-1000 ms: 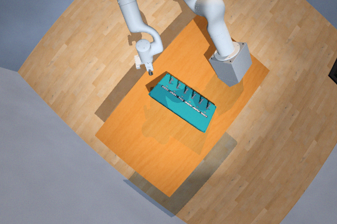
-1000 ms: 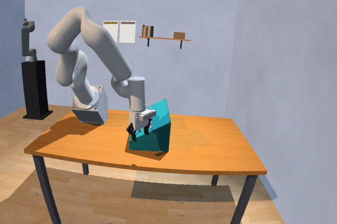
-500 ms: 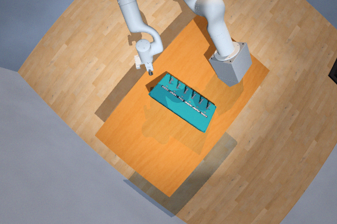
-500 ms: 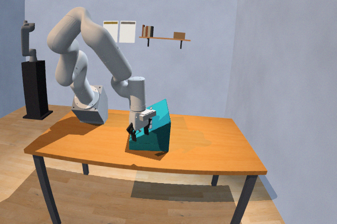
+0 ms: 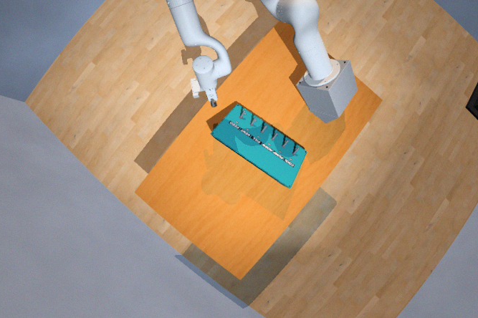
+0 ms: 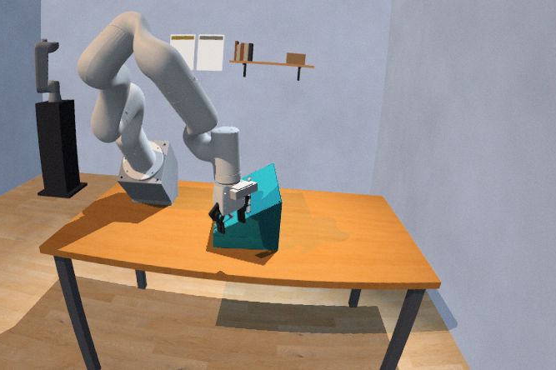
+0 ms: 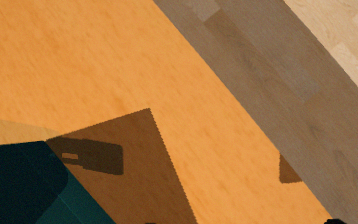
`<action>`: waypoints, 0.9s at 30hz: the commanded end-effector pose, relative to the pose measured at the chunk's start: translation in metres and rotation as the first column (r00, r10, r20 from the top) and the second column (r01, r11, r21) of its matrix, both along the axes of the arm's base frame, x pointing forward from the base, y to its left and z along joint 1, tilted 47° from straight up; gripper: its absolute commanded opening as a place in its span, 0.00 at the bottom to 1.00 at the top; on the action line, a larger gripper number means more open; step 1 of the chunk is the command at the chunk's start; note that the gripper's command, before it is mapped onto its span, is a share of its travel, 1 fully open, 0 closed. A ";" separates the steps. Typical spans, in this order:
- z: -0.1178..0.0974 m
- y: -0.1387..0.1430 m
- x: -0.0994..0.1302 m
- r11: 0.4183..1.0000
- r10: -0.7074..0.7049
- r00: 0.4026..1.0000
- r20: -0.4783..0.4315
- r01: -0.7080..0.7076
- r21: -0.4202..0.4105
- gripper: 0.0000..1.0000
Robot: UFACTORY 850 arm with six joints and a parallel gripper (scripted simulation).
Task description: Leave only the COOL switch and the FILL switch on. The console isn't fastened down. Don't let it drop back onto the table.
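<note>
open tool (image 6: pixel 229 214) hovers beside teal console (image 5: pixel 259 145), seemingly apart.

I see the console (image 5: pixel 259 147) sitting on the table (image 5: pixel 194 210), near its middle, with 6 switches (image 5: pixel 267 132) in a row along the edge nearest the arm's base (image 5: pixel 327 93). The base stands on the table behind the console. My gripper (image 6: pixel 228 214) hangs open just beside the console's end, above the table, touching nothing.
</note>
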State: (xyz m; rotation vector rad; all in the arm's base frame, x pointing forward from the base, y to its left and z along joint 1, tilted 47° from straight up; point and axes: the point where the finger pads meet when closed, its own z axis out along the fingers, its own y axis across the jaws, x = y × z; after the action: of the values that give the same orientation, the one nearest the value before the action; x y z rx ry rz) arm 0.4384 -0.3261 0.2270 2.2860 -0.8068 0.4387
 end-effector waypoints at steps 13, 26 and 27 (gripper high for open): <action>0.016 0.016 -0.012 1.000 0.001 1.000 0.001 -0.001 0.000 1.00; 0.066 0.066 -0.052 1.000 0.001 1.000 0.001 -0.001 0.000 1.00; 0.066 0.066 -0.052 1.000 0.001 1.000 0.001 -0.001 0.000 1.00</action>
State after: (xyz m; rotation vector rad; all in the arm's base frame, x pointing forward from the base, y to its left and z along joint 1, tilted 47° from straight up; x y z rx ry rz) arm 0.4030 -0.2819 0.2696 2.2860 -0.8063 0.4414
